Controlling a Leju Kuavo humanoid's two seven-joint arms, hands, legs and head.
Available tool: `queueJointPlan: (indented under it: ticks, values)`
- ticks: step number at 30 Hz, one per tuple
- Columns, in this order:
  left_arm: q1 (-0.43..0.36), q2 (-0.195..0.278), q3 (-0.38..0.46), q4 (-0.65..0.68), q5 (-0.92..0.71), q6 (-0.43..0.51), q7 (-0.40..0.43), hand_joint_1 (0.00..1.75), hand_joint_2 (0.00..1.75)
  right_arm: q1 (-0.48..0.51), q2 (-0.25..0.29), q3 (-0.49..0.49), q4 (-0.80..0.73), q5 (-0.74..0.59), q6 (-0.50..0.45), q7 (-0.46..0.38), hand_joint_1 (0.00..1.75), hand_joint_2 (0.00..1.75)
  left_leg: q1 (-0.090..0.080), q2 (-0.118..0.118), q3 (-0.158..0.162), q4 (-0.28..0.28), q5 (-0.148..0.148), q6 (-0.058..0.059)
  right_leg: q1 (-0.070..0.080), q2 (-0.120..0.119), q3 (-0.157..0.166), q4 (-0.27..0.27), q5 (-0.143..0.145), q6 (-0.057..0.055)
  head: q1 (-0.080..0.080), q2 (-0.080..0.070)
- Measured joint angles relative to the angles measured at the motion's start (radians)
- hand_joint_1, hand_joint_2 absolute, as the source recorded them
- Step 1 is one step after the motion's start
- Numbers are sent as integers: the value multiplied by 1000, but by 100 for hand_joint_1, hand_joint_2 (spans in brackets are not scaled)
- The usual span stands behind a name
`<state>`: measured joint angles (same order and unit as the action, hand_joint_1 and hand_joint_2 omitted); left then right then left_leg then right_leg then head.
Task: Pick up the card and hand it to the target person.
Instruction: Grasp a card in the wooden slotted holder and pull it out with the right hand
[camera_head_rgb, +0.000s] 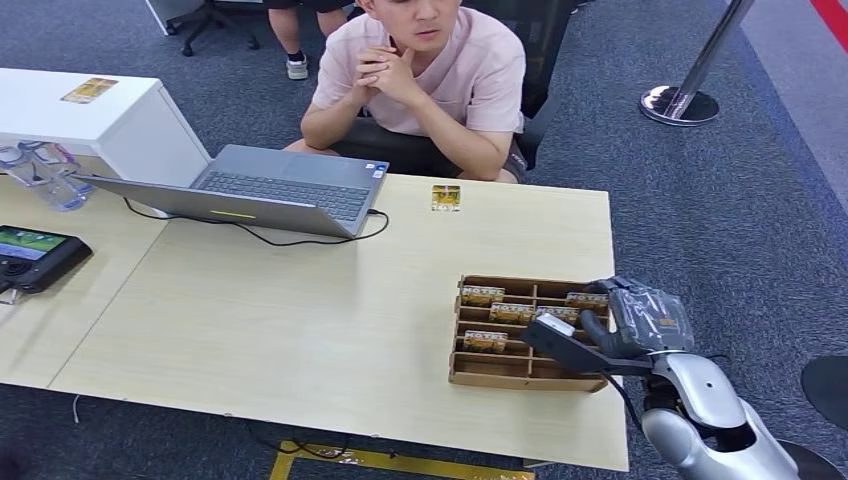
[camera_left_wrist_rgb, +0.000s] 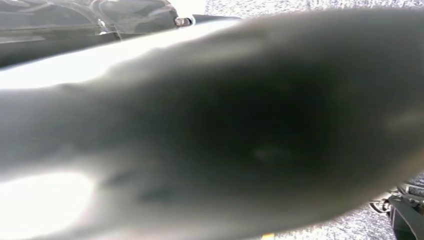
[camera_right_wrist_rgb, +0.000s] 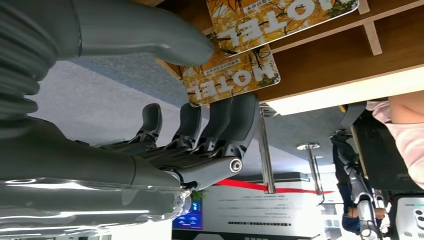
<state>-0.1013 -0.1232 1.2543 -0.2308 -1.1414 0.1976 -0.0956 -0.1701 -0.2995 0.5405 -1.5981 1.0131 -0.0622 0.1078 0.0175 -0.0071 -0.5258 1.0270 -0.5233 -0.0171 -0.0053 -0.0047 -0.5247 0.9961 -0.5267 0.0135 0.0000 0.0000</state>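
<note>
The light wood-grain counter (camera_head_rgb: 330, 330) carries a brown wooden divided tray (camera_head_rgb: 470, 372) at its 4 o'clock corner. Several yellow printed cards lie in the tray compartments; two are plain in the right wrist view, a yellow "HOTEL" card (camera_right_wrist_rgb: 231, 76) closest to the fingers and a second yellow "HOTEL" card (camera_right_wrist_rgb: 280, 16) in the adjoining compartment.

The right hand (camera_head_rgb: 610, 330), grey with dark fingers, sits over the tray's 3 o'clock edge. In the right wrist view its thick grey thumb (camera_right_wrist_rgb: 150, 35) lies on one side of the nearer card and its dark fingers (camera_right_wrist_rgb: 220, 125) on the other, fingertips at or near the card's edge. The fingers stand apart from the thumb and are only slightly curled. Contact with the card cannot be confirmed; the hand grasps nothing and is released.

The left wrist view is a dark, blurred close-up; the state of the left hand cannot be told.

A single yellow card (camera_head_rgb: 446, 197) lies flat on the counter at 12 o'clock, near the far edge, well apart from the tray. A person in a pink short-sleeved shirt (camera_head_rgb: 470, 70) sits behind that edge, hands clasped under the chin.

A grey open laptop (camera_head_rgb: 270, 190) stands at 11 o'clock with a black cable (camera_head_rgb: 300, 240) trailing beside it. A black handheld screen device (camera_head_rgb: 35, 255) rests at 9 o'clock. A chrome stanchion post with round base (camera_head_rgb: 685, 95) stands on the grey carpet floor (camera_head_rgb: 720, 200) at 2 o'clock.
</note>
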Motion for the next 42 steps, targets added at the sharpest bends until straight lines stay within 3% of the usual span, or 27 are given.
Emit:
queueJointPlan:
  ticks: [14, 18, 19, 26, 30, 42]
  values:
    - [0, 0, 0, 0, 1, 1, -5, 0, 0, -1, 0, 12, 13, 1, 2, 0, 104, 175, 0, 0, 0, 0, 0, 0, 0, 0, 0, 0, 0, 0, 0, 0]
    - [0, 0, 0, 0, 6, 2, -18, 0, 0, -4, 0, 13, 17, 1, 2, 0, 147, 175, 0, 0, 0, 0, 0, 0, 0, 0, 0, 0, 0, 0, 0, 0]
    - [0, 0, 0, 0, 7, 0, -26, 0, 0, -6, 0, 13, 18, 1, 2, 0, 148, 175, 0, 0, 0, 0, 0, 0, 0, 0, 0, 0, 0, 0, 0, 0]
    - [0, 0, 0, 0, 10, -9, -52, 0, 0, -10, 0, 13, 20, 1, 3, 0, 148, 175, 0, 0, 0, 0, 0, 0, 0, 0, 0, 0, 0, 0, 0, 0]
    - [0, 0, 0, 0, 11, -9, -54, 0, 0, -11, 0, 13, 22, 1, 3, 0, 159, 175, 0, 0, 1, 0, 0, 0, 0, 0, 0, 0, 0, -1, 0, 0]
    - [0, 0, 12, 0, 21, -16, -94, 0, 0, -8, 0, 13, 22, 7, -6, 2, 154, 175, 0, 0, 1, 0, 0, -1, 0, 0, 0, 0, 1, -1, 0, 0]
